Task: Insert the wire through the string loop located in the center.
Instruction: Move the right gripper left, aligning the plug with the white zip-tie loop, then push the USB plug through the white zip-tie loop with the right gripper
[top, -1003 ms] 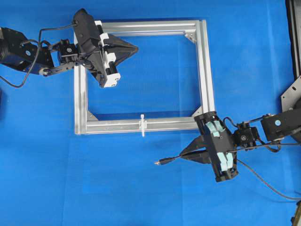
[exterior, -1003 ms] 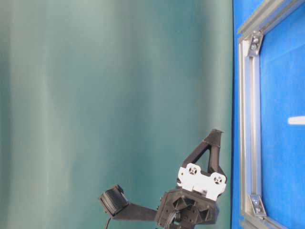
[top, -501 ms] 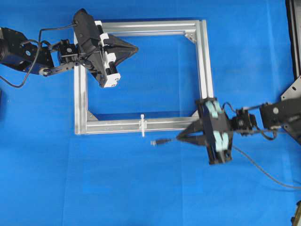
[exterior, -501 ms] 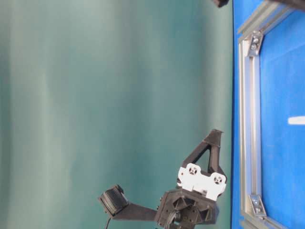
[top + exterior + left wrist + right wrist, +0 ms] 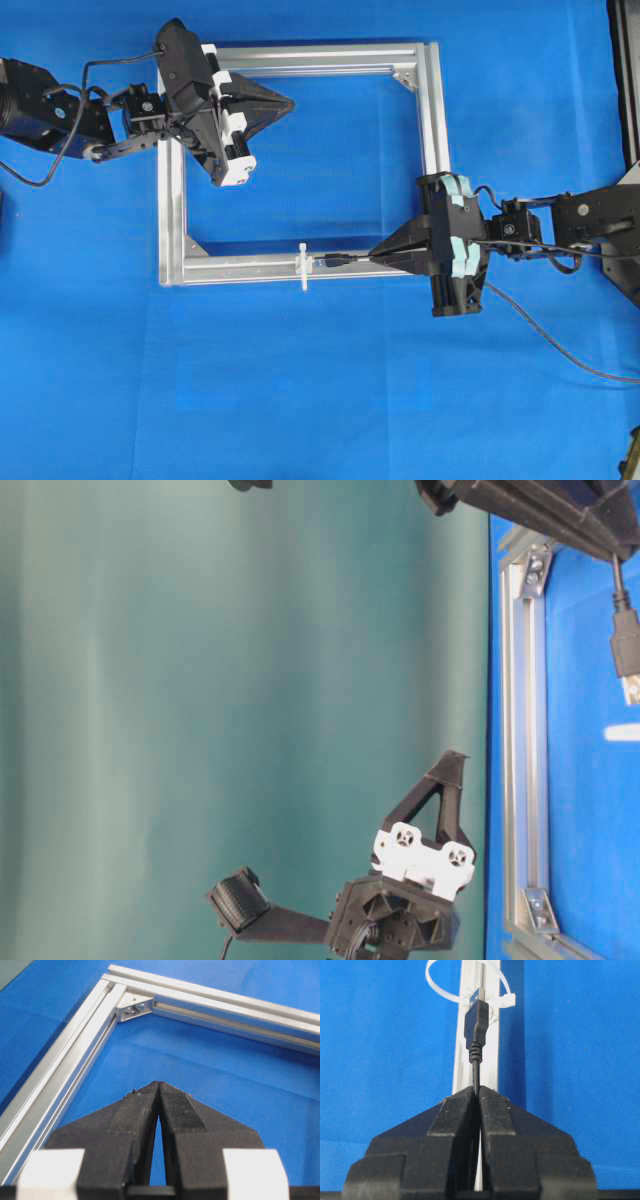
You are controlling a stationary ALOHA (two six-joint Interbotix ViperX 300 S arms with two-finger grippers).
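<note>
Hovering left gripper (image 5: 285,102): it hangs over the top-left part of the aluminium frame (image 5: 172,190), fingertips pressed together with nothing between them; the left wrist view (image 5: 158,1086) shows the closed tips above blue cloth, with a corner bracket (image 5: 134,1007) of the frame ahead.
Blue tabletop (image 5: 300,400): it lies under the whole frame and both arms.
String loop (image 5: 303,266): a small white tie sitting across the frame's lower bar, roughly at mid-length; in the right wrist view (image 5: 466,980) it arches as a thin white ring over the silver bar.
Wire (image 5: 560,345): a thin black cable running from the right edge of the overhead view, through the right gripper, and ending in a dark USB-style plug (image 5: 336,260) with a metal tip.
Plug position: it lies along the lower bar, just right of the loop, tip pointing at it; in the right wrist view (image 5: 475,1022) the metal tip reaches the loop's base, but whether it has entered the ring cannot be told.
Right gripper (image 5: 378,257): fingers clamped tight on the wire just behind the plug, pointing left along the lower bar; in the wrist view (image 5: 476,1091) the cable comes out from between the closed tips.
</note>
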